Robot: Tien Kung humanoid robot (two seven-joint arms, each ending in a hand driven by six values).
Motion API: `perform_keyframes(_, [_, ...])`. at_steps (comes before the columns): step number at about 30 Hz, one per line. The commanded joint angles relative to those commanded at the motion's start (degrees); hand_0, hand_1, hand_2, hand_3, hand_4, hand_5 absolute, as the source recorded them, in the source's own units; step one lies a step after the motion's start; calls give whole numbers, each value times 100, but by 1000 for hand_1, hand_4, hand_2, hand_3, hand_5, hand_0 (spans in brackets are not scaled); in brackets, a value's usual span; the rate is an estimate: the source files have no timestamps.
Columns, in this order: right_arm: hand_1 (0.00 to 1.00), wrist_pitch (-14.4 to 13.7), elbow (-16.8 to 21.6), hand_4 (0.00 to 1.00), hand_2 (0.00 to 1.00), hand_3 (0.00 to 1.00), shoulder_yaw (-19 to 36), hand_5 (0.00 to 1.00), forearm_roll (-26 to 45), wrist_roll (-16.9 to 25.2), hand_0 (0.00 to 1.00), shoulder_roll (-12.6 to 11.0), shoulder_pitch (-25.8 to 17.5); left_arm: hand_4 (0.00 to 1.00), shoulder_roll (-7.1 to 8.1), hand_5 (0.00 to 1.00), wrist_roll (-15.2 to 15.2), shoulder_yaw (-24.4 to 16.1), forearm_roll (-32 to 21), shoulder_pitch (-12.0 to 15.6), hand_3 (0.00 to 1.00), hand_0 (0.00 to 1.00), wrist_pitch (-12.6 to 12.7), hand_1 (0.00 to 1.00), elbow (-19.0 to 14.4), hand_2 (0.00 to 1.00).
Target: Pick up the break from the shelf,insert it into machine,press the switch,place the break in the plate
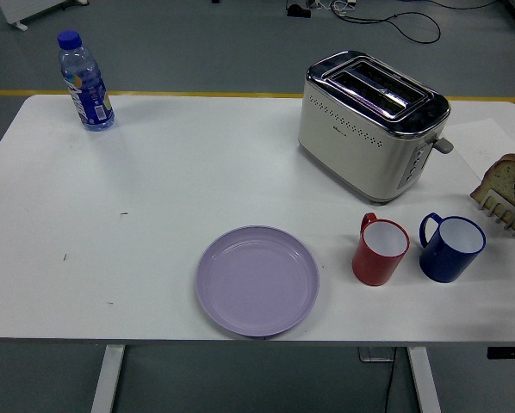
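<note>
one bread slice (504, 172) sits on the rack (504, 209), hand barely visible.

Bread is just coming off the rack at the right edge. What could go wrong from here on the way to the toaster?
The bread slice sits half out of frame by the rack, so the grip can't be checked; it may slip. The blue mug and red mug stand close by. The toaster slots are narrow, so a tilted slice could jam.

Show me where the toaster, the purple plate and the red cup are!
toaster (361, 142), head view, on its cream side wall.
purple plate (257, 280), head view, on its bare middle.
red cup (378, 255), head view, on its outer wall.
</note>
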Motion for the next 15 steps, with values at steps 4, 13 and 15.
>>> perform_keyframes(4, [331,-142,238,461,400,493,12,2,45,-51,288,-132,17,385,0,911,0,-9,7,11,576,613,-1,508,0,478])
perform_keyframes(13, [319,-418,727,447,393,488,29,2,143,-60,280,-578,267,386,0,911,7,-38,44,33,576,614,-2,508,0,478])
perform_keyframes(15, [289,-509,788,364,367,471,15,2,245,-57,252,-690,374,385,0,910,11,-30,40,40,576,613,-3,508,0,478])
